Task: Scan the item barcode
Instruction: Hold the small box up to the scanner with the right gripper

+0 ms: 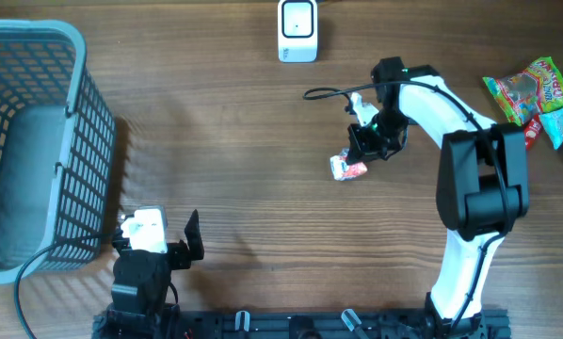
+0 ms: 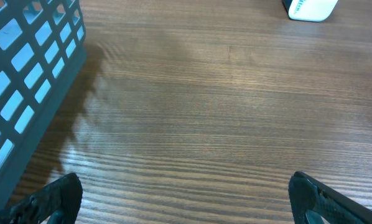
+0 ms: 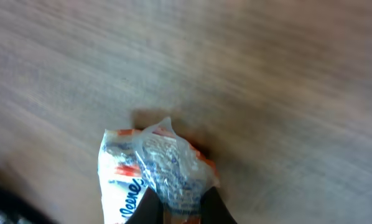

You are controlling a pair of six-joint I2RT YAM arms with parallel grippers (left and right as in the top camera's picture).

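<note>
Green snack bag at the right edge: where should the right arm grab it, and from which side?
Probably pinch the green snack bag at its left end edge, coming down from above on the open-table side. It lies flat, so there is no side wall to clamp, and other packets crowd its right end.

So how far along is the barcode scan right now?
Done: the right gripper is shut on the small tissue packet. In hand: the packet is mid-table, well short of the white scanner at the far edge. Left: presenting its barcode to the scanner. The left gripper hangs open near the basket, and snack bags wait on the right.
</note>
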